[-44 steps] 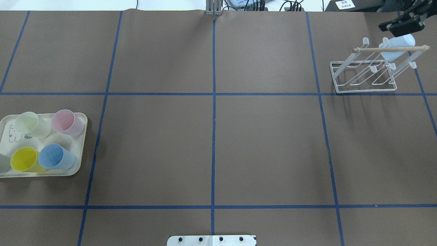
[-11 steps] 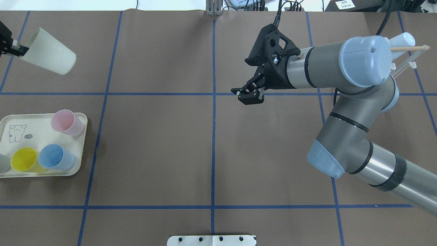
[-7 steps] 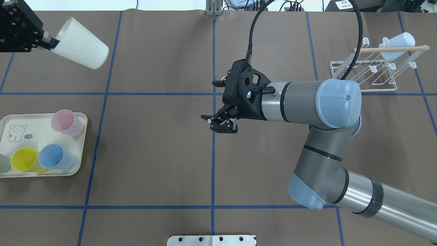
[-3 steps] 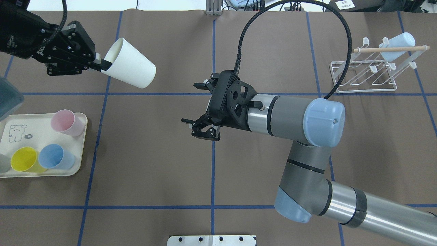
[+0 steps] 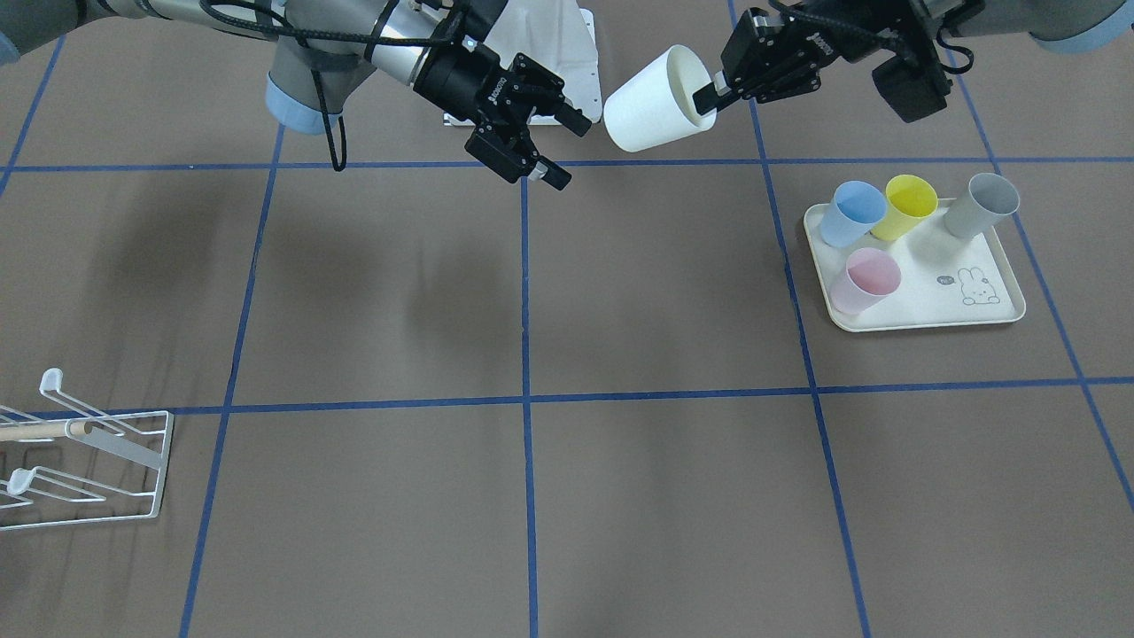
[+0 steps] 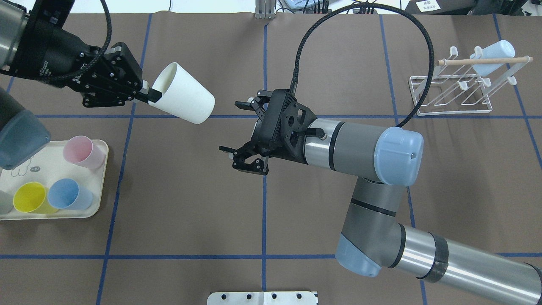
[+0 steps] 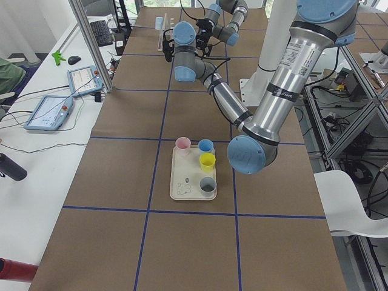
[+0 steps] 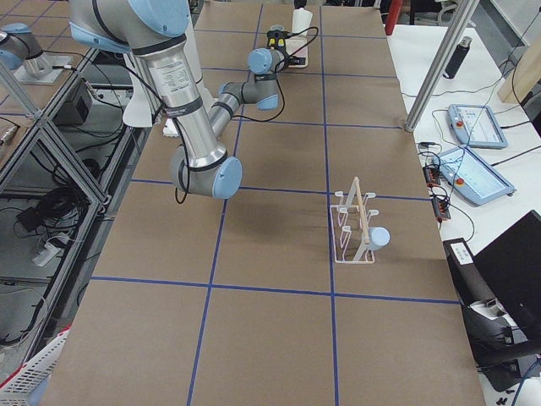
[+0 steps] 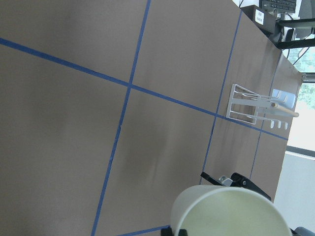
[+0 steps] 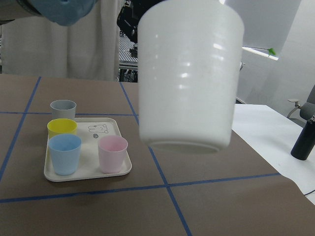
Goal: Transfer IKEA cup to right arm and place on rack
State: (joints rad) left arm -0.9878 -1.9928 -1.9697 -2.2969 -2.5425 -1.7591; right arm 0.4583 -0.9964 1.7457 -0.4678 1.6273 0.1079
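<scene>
Since the frame just before, the white cup (image 6: 184, 99) is found carried further toward the table's centre by the left gripper (image 6: 151, 94), while the right gripper (image 6: 237, 127) is shifted only slightly. The cup is held in the air and tilted, its base turned toward the right gripper and its mouth toward the left wrist. The left gripper's fingers are pinched on the cup's rim, one finger inside the mouth. The right gripper's jaws are spread wide with nothing between them, and a gap is seen between them and the cup's base. The right arm (image 6: 360, 144) is extended across the middle of the table, with a black cable (image 6: 423, 38) looped beyond it. The rack (image 6: 451, 91) is recorded at the table's far right, well apart from both grippers, with a pale blue cup (image 6: 493, 55) set over one prong beside the wooden dowel (image 6: 461, 61). On the cream tray (image 6: 95, 203) at the left, a pink cup (image 6: 82, 151), a yellow cup (image 6: 30, 198), a blue cup (image 6: 67, 195) and a grey cup (image 5: 979, 204) are noted upright.
</scene>
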